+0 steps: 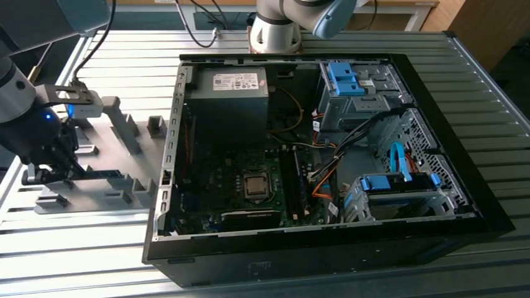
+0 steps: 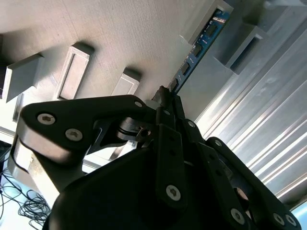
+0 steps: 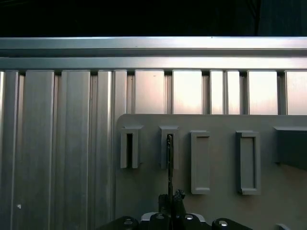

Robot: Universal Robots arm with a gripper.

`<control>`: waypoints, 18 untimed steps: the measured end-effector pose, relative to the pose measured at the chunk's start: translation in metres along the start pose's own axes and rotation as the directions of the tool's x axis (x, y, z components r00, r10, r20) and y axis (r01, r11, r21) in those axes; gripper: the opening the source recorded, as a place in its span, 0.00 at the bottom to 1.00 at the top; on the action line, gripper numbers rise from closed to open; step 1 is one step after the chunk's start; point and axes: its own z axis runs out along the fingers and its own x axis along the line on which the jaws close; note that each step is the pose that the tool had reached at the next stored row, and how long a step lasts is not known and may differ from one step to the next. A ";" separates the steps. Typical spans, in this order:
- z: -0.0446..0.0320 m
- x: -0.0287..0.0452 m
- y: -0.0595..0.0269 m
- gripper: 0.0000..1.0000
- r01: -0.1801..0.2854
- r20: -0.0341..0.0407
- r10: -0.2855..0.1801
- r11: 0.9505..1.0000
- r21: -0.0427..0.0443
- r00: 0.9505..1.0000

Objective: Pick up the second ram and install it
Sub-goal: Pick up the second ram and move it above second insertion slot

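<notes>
Gripper (image 1: 58,169): narrow, with the fingers (image 2: 169,125) pinched on the near end of the ram in both wrist views.
Ram (image 2: 196,48): on edge, running straight out ahead of the fingertips; the far end sits in a slotted grey block (image 3: 164,148).
Holder plate (image 1: 103,146): directly beneath the gripper, carrying the grey blocks.
Computer case (image 1: 488,217): open, well apart from the gripper, toward the exterior view's right.
Table (image 1: 83,248): ribbed metal, under the plate and the case.
</notes>
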 end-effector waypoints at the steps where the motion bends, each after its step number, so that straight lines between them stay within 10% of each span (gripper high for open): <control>1: -0.0005 0.0000 0.0000 0.14 0.000 0.000 0.000 1.000 0.000 1.000; 18: -0.0136 -0.0001 0.0002 0.14 0.000 0.000 0.000 1.000 0.000 1.000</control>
